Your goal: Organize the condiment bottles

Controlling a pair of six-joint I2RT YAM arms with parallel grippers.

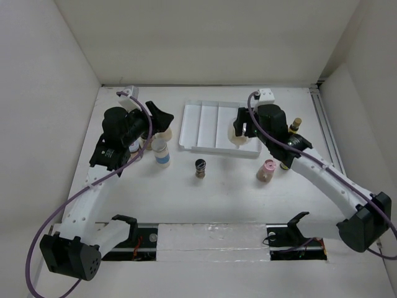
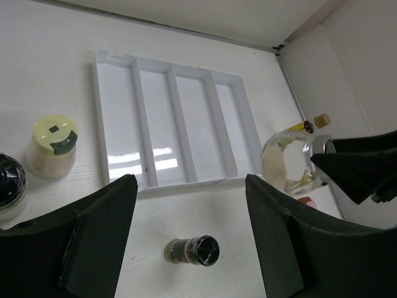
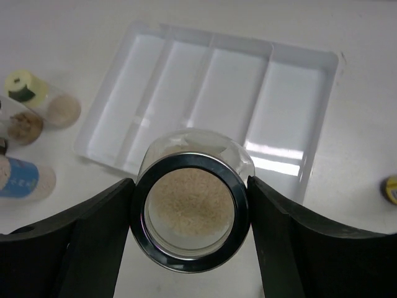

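The right fingers (image 1: 242, 127) hold a jar (image 1: 236, 138) by the tray's (image 1: 201, 127) right end.

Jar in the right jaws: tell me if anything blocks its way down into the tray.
Nothing visible does. The jar hangs over the tray's near edge, every slot that shows is bare, and the other bottles sit off the tray.

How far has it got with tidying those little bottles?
Nothing done yet: the four compartments of the tray are empty. In hand: the right gripper holds a silver-rimmed jar near the tray; the left gripper is open. Remaining, among others: pink-topped jar, brown bottle, blue-labelled bottle, yellow-green-topped jar, slim yellow bottle, all outside it.
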